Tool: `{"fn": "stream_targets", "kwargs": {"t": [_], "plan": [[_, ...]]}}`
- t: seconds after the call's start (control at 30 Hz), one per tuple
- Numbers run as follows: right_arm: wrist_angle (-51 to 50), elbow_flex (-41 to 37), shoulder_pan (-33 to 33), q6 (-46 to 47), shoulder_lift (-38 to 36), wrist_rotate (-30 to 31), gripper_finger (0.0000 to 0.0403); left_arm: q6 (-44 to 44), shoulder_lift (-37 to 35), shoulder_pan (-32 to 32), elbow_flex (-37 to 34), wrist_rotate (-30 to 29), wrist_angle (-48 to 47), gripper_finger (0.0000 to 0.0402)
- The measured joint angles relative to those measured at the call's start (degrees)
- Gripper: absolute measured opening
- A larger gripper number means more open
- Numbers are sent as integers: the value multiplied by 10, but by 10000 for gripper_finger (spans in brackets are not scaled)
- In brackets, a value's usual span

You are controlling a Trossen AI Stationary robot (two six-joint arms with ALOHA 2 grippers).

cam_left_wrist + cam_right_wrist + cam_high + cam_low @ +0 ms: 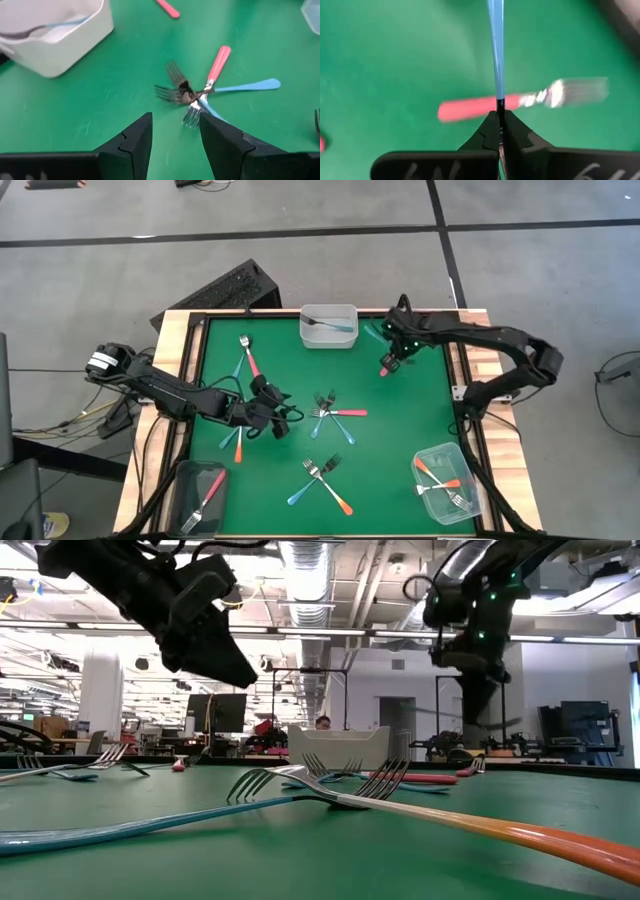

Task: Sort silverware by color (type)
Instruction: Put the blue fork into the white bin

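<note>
Near the green table's (400, 450) far right, the right gripper (499, 119) pinches a thin light-blue-handled metal fork (495, 50); the left gripper (175, 135) hovers open.

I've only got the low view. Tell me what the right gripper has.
Observer: The right gripper is shut on a light blue fork, pinching its metal neck.
Operator: Report what's under it.
Observer: A pink fork lies on the green mat beneath it.
Operator: Now the left gripper.
Observer: The left gripper is open and empty, pointed at a crossed pile of forks mid-table.
</note>
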Motion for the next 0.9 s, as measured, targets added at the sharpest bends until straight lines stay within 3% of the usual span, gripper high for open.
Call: {"fn": "stream_targets", "kwargs": {"t": [0.17,0.43,0.73,0.9], "plan": [[137,0,19,-59,7,20,14,42,0,6,0,0,34,151],[310,63,20,-191,124,8,17,58,0,27,0,16,38,151],[340,171,19,-255,233,24,22,53,0,28,0,18,-20,151],[322,200,15,-249,266,25,67,45,0,28,0,1,-27,151]]}}
